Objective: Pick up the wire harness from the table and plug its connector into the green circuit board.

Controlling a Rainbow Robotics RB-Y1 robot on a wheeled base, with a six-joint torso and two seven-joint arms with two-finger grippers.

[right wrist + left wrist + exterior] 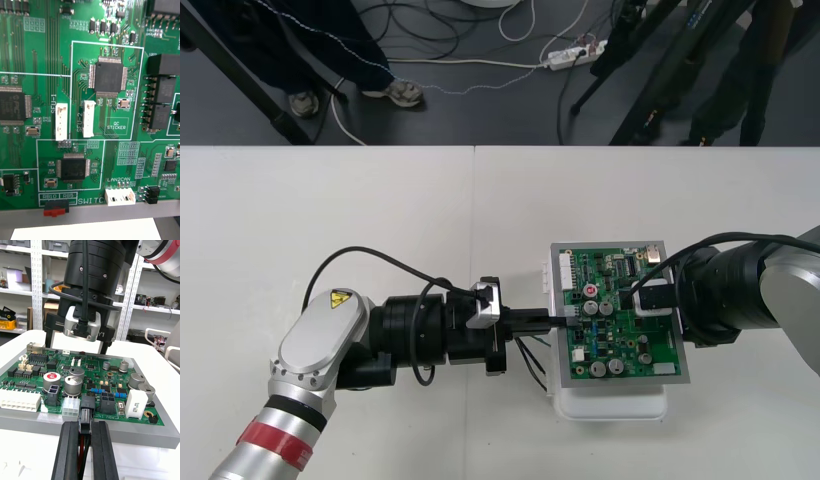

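Two grippers meet at the green circuit board (620, 330). Your left gripper (85, 423) pinches the harness's black plug (85, 419) at the board's 9 o'clock edge. The plug is stiff and the wires (530, 355) limp and light, so hold the plug body. The right gripper (656, 298) hovers at 3 o'clock, fingers apart.

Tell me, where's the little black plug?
Pinched in the left gripper, the plug sits at the green circuit board's front-view left edge, beside a white connector.

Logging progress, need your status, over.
Left gripper shut on harness plug, pressed at edge connector of green board; seating unconfirmed. Right gripper open, over board's opposite side. Wires hang loose behind the plug.
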